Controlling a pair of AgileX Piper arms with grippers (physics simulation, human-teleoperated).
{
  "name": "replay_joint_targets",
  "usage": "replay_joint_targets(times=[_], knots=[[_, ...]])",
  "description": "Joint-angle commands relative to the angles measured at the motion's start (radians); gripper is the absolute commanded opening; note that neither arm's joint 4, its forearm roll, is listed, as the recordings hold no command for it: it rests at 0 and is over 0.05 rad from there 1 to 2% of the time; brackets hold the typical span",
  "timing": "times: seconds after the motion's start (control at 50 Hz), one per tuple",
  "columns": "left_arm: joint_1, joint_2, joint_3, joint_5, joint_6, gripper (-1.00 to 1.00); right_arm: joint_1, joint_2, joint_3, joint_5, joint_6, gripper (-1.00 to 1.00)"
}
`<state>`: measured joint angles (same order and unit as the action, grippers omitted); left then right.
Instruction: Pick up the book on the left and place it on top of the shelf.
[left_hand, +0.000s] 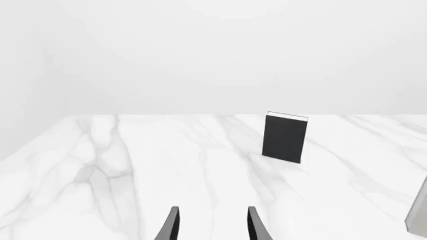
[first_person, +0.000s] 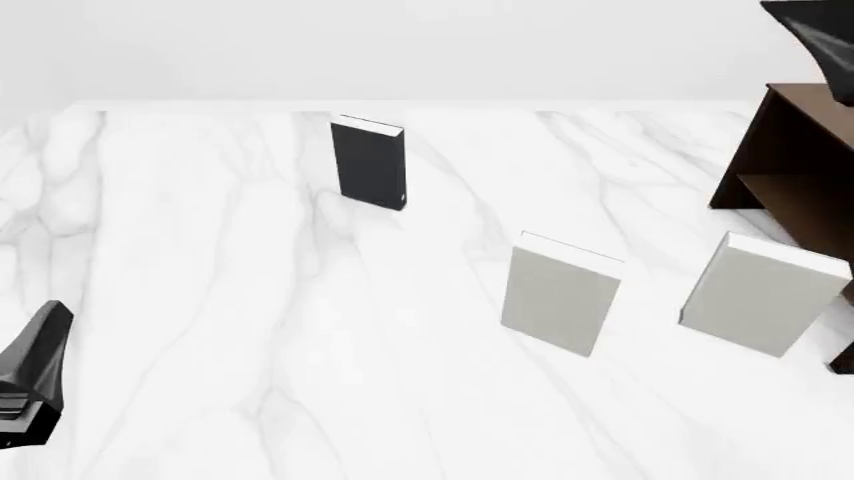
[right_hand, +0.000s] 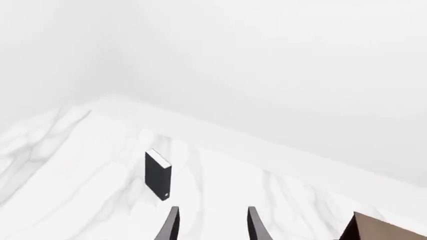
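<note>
The dark grey book with a white page edge stands upright on the marble table, at the far left of the three books. It also shows in the left wrist view and the right wrist view. The dark brown shelf stands at the right edge; one corner of it shows in the right wrist view. My left gripper is open and empty, low at the near left, far from the book. My right gripper is open and empty, high above the shelf.
Two larger light grey books stand upright on the table, one in the middle and one close in front of the shelf. An edge of a light grey book shows in the left wrist view. The table's far edge lies behind the dark book.
</note>
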<state>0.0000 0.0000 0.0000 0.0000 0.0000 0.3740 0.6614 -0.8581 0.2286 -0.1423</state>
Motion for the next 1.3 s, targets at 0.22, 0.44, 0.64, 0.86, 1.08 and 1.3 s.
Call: replay_joint_targets(times=[0.22,0.44,0.64,0.86,1.08,1.3], knots=[[0.0,0.0,0.0,0.0,0.0,1.0,0.051,0.234,-0.118,-0.024,-0.038,1.0],[0.0,0.0,0.0,0.0,0.0,1.0,0.036,0.346,-0.146,-0.062,-0.042,1.0],[0.0,0.0,0.0,0.0,0.0,1.0,0.048,0.44,-0.169,-0.102,-0.045,1.0],[0.0,0.0,0.0,0.0,0.0,1.0,0.127,0.736,-0.291,-0.192,-0.045,1.0],[0.0,0.0,0.0,0.0,0.0,1.0,0.149,0.808,-0.344,-0.197,-0.04,1.0],[0.0,0.0,0.0,0.0,0.0,1.0,0.159,0.878,-0.397,-0.214,-0.044,1.0]])
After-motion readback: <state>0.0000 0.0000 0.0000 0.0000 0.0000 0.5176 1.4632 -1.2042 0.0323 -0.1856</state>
